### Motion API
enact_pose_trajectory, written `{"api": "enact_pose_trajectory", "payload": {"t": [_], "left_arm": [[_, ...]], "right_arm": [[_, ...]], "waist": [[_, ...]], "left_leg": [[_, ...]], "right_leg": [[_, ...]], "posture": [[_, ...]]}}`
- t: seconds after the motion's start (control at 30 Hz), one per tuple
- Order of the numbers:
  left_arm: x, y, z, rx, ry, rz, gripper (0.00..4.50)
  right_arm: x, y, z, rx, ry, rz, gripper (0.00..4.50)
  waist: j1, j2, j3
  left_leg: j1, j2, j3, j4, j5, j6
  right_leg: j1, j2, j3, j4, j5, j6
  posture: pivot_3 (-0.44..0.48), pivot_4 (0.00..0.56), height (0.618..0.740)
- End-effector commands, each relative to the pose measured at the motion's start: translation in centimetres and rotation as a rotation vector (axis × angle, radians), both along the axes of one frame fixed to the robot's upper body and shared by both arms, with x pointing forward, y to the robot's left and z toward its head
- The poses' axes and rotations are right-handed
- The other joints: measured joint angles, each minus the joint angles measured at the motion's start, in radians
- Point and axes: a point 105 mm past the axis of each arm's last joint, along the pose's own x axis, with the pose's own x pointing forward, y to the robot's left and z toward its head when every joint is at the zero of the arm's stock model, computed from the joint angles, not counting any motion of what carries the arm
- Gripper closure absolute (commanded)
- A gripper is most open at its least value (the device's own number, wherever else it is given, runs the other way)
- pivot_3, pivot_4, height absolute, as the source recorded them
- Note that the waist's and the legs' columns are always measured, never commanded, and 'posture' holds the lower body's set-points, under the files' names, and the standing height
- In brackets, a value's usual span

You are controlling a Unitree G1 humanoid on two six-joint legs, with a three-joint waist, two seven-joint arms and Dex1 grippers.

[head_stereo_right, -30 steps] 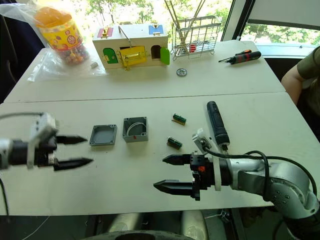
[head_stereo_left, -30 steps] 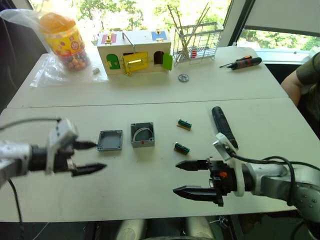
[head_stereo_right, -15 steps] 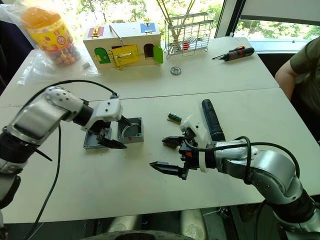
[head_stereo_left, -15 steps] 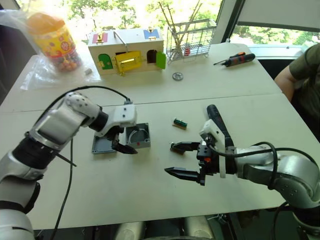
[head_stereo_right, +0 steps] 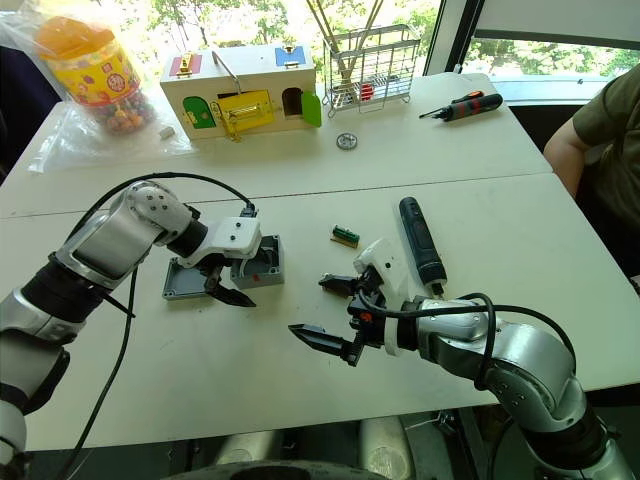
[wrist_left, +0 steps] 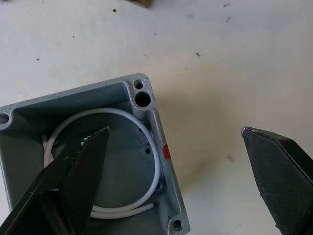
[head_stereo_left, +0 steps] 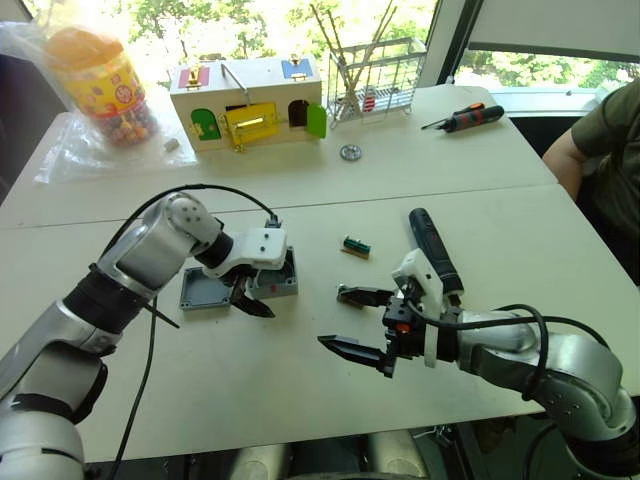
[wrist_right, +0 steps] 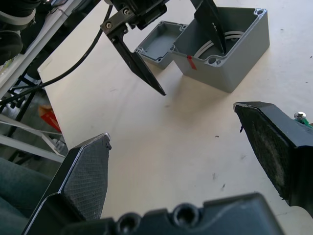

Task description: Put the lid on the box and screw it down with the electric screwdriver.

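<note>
Task barely begun, by my read: the small flat square grey plastic lid (head_stereo_right: 187, 281) lies open-side up on the white bench (head_stereo_right: 480, 215), touching the side of the small deep square grey plastic box (head_stereo_right: 262, 262), not on top of it. The box is open, with a loop of white tubing (wrist_left: 122, 164) coiled inside and a red mark (wrist_left: 165, 152) on its wall. No screws in; corner holes look empty. The long thick black cylindrical electric screwdriver (head_stereo_right: 421, 241) lies untouched on the bench, just beyond the right claw (head_stereo_right: 333, 312).

Left to do: lift lid, seat it, pick up driver, run the screws.

Left claw (head_stereo_left: 252, 294): fingers spread wide and holding nothing. The wrist view has one finger (wrist_left: 73, 171) over the box's open cavity and the other (wrist_left: 279, 174) out past the box wall over bare bench, so it straddles the red-marked wall. Contact with the box I cannot tell. The lid sits just to the far side of this claw, away from the right arm.

Right claw: fingers wide apart, empty, hovering over bare bench; box and lid lie ahead of its tips, apart from it. Two small green parts (head_stereo_right: 345, 236) lie near it.
</note>
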Motion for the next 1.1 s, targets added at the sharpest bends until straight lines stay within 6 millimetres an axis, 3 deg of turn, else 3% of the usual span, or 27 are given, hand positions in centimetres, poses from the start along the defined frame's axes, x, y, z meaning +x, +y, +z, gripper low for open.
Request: {"api": "enact_pose_trajectory", "payload": {"t": [0.03,0.17,0.23,0.4,0.53,0.67,0.87,1.1], "left_arm": [[0.0,0.0,0.2,0.003,-0.019,-0.028,1.71],[-0.1,0.0,-0.5,0.024,-0.021,-0.035,3.74],[-0.2,0.0,-0.8,0.028,-0.015,-0.034,4.47],[0.0,-0.5,-0.5,-0.01,-0.103,-0.14,4.47],[0.4,-1.9,1.5,-0.151,-0.15,-0.225,4.47],[-0.6,-2.5,2.5,-0.173,-0.157,-0.383,4.47],[-0.6,-0.7,1.1,-0.045,-0.158,-0.507,4.47],[0.6,-1.0,0.9,0.017,-0.166,-0.581,4.47]], "right_arm": [[-0.3,0.2,0.9,0.018,-0.048,0.003,0.0],[-0.3,0.1,0.9,0.014,-0.048,-0.004,0.0],[-0.4,0.1,0.7,0.012,-0.045,-0.006,0.0],[-0.3,-0.1,0.5,0.002,-0.04,-0.012,0.0],[-0.2,-0.3,0.5,-0.002,-0.046,-0.02,0.0],[-0.1,-0.4,0.6,0.001,-0.05,-0.031,0.0],[0.0,-0.8,0.5,0.011,-0.052,-0.073,0.0],[0.0,-1.0,0.5,0.034,-0.04,-0.118,0.0]], "waist": [[-0.001,0.0,0.0],[-0.001,0.0,0.0],[0.001,0.0,-0.001],[0.004,0.0,-0.001],[0.015,0.0,-0.001],[0.016,0.0,-0.001],[0.012,0.0,-0.001],[0.018,0.0,-0.001]], "left_leg": [[0.0,0.0,0.0,0.0,0.0,0.0],[0.0,0.0,0.0,0.0,0.0,0.0],[0.0,0.0,0.0,0.0,0.0,0.0],[0.001,-0.001,-0.001,0.001,0.0,0.0],[0.0,-0.001,-0.002,0.002,0.0,0.0],[0.0,-0.001,-0.002,0.003,0.0,0.0],[0.0,0.0,-0.002,0.002,0.0,0.0],[0.0,-0.001,-0.002,0.004,0.0,0.0]], "right_leg": [[0.0,0.0,0.0,0.0,0.0,0.0],[0.0,0.0,0.0,0.0,0.0,0.0],[0.0,0.0,0.0,0.0,0.0,0.0],[0.002,0.0,0.0,0.0,0.0,0.0],[0.002,0.0,-0.001,0.0,0.0,0.0],[0.002,0.0,-0.001,0.0,0.0,0.0],[0.001,-0.001,0.0,0.001,0.0,0.0],[0.002,0.0,-0.001,0.002,0.0,0.001]], "posture": [[0.0,0.15,0.74],[0.0,0.15,0.74],[0.0,0.15,0.74],[0.0,0.15,0.74],[0.0,0.15,0.74],[0.0,0.15,0.74],[0.0,0.15,0.74],[0.0,0.15,0.74]]}}
